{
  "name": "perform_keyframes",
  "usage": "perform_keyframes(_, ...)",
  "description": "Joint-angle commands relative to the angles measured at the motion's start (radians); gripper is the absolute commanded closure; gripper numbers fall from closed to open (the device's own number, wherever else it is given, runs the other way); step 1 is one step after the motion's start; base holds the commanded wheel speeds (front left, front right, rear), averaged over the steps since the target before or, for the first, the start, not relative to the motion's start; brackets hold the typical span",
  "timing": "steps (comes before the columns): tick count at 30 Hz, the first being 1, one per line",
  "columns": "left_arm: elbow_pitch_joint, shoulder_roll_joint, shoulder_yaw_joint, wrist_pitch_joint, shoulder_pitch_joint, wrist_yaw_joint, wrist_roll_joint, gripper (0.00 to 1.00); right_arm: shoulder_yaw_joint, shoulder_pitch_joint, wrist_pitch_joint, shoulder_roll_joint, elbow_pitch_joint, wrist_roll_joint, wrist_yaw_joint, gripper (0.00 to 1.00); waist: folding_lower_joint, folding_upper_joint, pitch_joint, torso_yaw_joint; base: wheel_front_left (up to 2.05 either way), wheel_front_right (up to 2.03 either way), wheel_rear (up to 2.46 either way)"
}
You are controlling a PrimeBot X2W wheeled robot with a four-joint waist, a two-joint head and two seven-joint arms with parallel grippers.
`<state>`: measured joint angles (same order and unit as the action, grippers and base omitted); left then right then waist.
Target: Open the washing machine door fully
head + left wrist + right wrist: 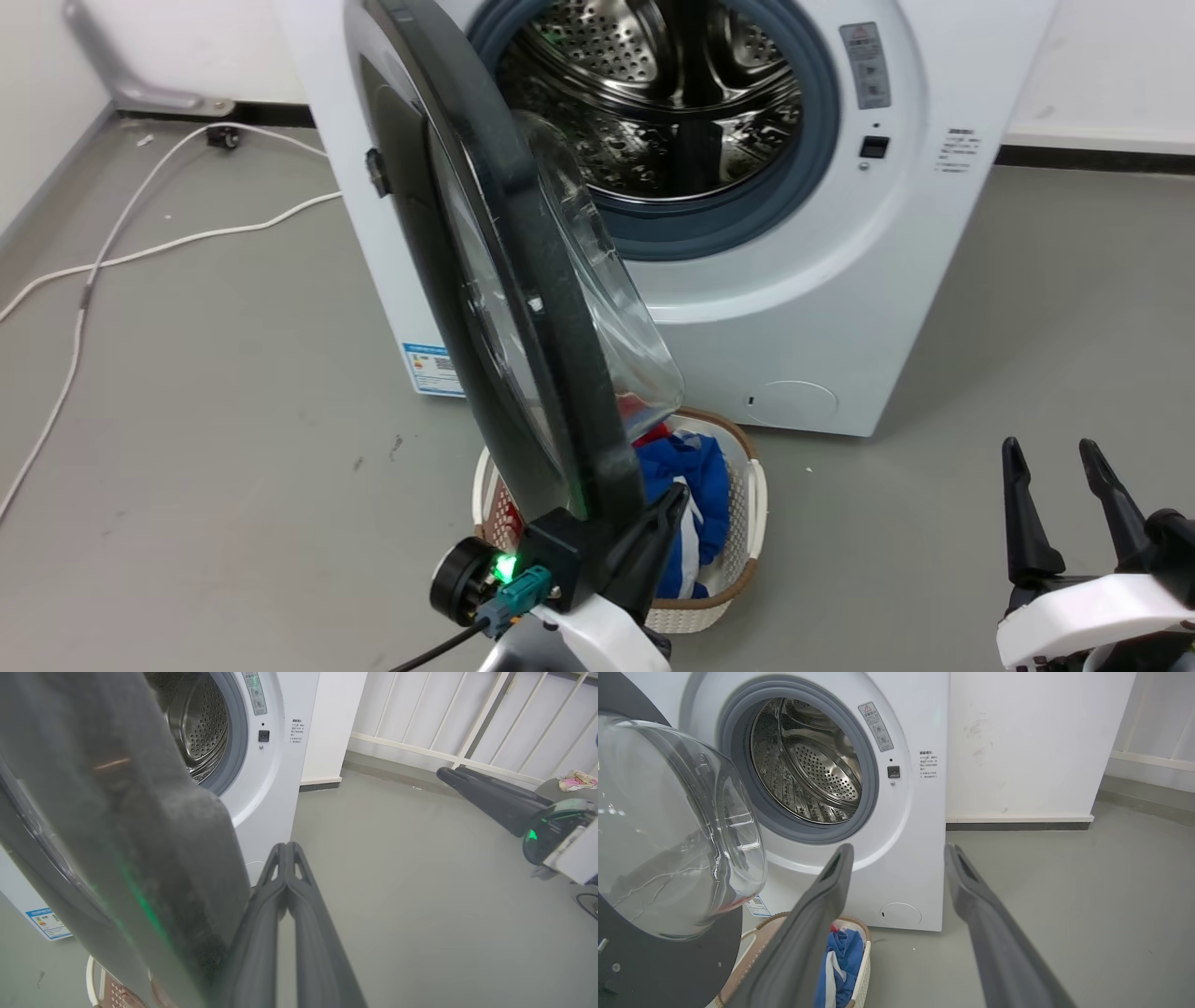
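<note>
The washing machine door [523, 233] stands swung out from the white machine [840, 308], edge-on to my head camera. Its clear glass bowl [607, 280] bulges toward the open steel drum [653, 93]. My left gripper [677, 495] is shut on nothing and lies against the inner side of the door's lower outer rim. In the left wrist view the door [140, 835] looms just left of the closed left gripper [286, 847]. My right gripper [1047, 450] hangs open at the lower right, well clear of the door. The right wrist view has the right gripper [899, 849] facing the machine, the door [668, 970] at left.
A white laundry basket [752, 504] with blue and red clothes [695, 476] sits on the floor under the door, in front of the machine. White cables [140, 252] trail across the grey floor at left. A white railing [467, 718] runs along the right side of the room.
</note>
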<state>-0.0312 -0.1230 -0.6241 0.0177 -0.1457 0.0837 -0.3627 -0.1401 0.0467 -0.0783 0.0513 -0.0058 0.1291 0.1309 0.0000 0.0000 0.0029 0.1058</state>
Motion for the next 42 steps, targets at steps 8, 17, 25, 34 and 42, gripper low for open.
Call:
perform_keyframes(8, 0.074, -0.062, 0.033, 0.006, 0.041, 0.054, 0.021, 1.00, -0.021, 0.012, 0.012, -0.001, -0.015, -0.008, 0.000, 0.00, 0.0000, 0.0000, -0.001, 0.090, 0.00, 0.00, 0.00)
perform_keyframes(17, 0.139, -0.079, 0.068, -0.003, 0.101, 0.104, 0.000, 1.00, -0.038, 0.023, 0.014, -0.001, -0.028, -0.003, 0.000, 0.00, 0.0000, 0.0000, -0.003, 0.192, 0.00, 0.00, 0.00)
perform_keyframes(25, 0.152, -0.099, 0.146, -0.019, 0.124, 0.140, -0.040, 1.00, -0.054, 0.025, 0.018, -0.001, -0.039, -0.001, 0.000, 0.00, 0.0000, 0.0000, 0.003, 0.264, 0.00, 0.00, 0.00)
perform_keyframes(34, 0.127, -0.157, 0.276, -0.026, 0.091, 0.168, -0.093, 1.00, -0.044, -0.002, 0.029, -0.001, -0.057, -0.031, 0.000, 0.00, 0.0000, 0.0000, 0.023, 0.296, 0.00, 0.00, 0.00)
perform_keyframes(42, 0.028, -0.209, 0.417, -0.060, 0.033, 0.163, -0.170, 1.00, -0.030, -0.033, 0.060, -0.001, -0.095, -0.048, 0.000, 0.00, 0.0000, 0.0000, 0.089, 0.272, 0.00, 0.00, 0.00)
